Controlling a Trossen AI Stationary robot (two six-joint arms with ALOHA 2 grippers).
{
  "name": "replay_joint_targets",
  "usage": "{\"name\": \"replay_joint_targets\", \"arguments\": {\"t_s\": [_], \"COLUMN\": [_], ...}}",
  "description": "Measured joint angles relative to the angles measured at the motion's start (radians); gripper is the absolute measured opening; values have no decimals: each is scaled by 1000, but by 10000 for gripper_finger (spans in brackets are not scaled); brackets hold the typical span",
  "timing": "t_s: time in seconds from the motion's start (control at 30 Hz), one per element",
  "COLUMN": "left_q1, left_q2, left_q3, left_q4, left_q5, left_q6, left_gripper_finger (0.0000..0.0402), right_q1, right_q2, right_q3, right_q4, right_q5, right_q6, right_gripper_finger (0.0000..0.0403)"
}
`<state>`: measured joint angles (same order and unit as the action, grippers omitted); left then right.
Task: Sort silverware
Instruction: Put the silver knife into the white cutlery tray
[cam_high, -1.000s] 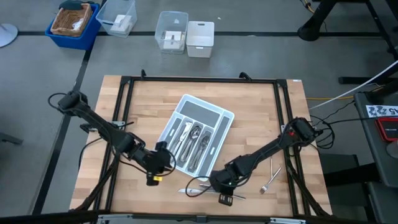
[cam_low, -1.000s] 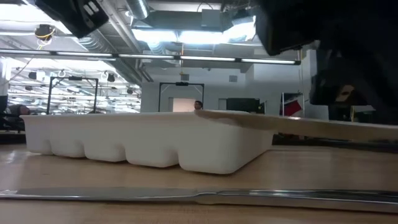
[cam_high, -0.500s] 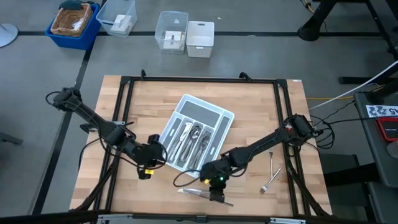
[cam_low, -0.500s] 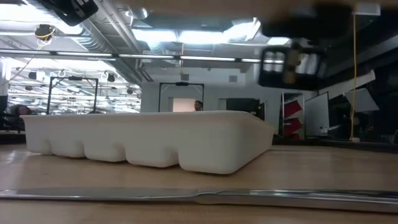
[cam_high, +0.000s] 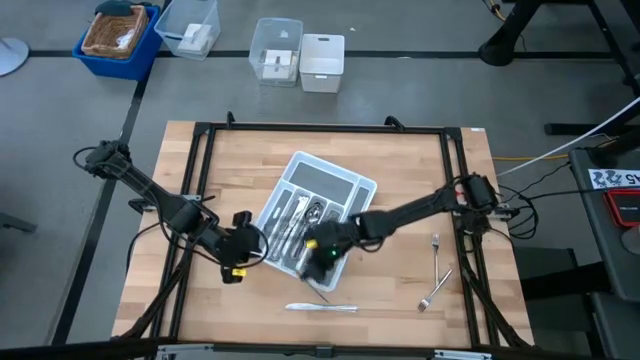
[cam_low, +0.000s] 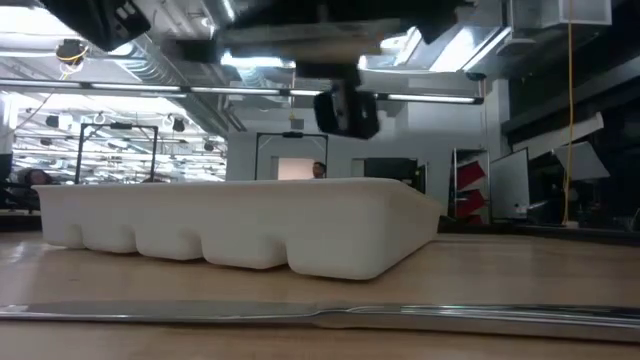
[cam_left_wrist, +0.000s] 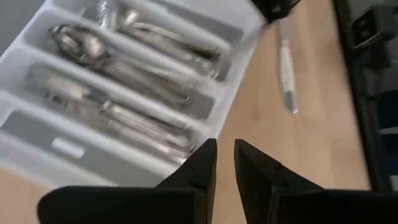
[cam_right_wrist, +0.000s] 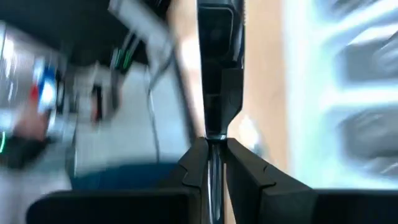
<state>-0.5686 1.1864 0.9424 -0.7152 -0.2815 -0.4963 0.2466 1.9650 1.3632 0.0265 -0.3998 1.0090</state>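
Note:
The light grey tray (cam_high: 322, 205) lies at the table's middle with several pieces of silverware (cam_left_wrist: 124, 68) in its slots. My right gripper (cam_high: 320, 258) hovers over the tray's near right corner, shut on a slim dark-looking piece of silverware (cam_right_wrist: 216, 68); I cannot tell which kind. My left gripper (cam_left_wrist: 224, 163) stands over the tray's near left side (cam_high: 245, 245), its fingers a narrow gap apart with nothing between them. A knife (cam_high: 320, 307) lies flat on the table near the front edge. My right gripper pinches the slim piece (cam_right_wrist: 215, 144) partway along between its two fingers. The piece runs crosswise to the fingers. It is lifted clear of the table.
Two forks (cam_high: 436, 245) (cam_high: 432, 291) lie on the wood at the right. The black frame rails (cam_high: 200, 170) run along the table's sides. Bins (cam_high: 298, 55) stand on the floor beyond the far edge.
My right gripper has risen from the table near the front edge and swung toward the tray, tipping up toward level, with the slim piece lifted along. The knife has stayed on the table. My left gripper has backed off a little toward the table's left.

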Motion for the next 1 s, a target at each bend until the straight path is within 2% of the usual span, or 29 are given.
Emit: {"name": "replay_joint_targets", "arguments": {"t_s": [0.17, 0.33, 0.53, 0.77, 1.0], "left_q1": [0, 0, 0, 0, 0], "left_q2": [-1, -1, -1, -1, -1], "left_q3": [0, 0, 0, 0, 0], "left_q4": [-79, -88, -88, -89, -89], "left_q5": [-22, -31, -112, -124, -124], "left_q6": [-37, -14, 14, 26, 39], "left_gripper_finger": [46, 46, 46, 46, 46], "right_q1": [-62, -95, -97, -89, -89], "right_q2": [-1, -1, 11, 98, 142], "right_q3": [0, 0, 0, 0, 0], "right_q4": [2, 2, 17, 83, 89], "right_q5": [230, 454, 718, 821, 827], "right_q6": [170, 295, 557, 751, 764], "right_gripper_finger": [46, 46, 46, 46, 46]}}
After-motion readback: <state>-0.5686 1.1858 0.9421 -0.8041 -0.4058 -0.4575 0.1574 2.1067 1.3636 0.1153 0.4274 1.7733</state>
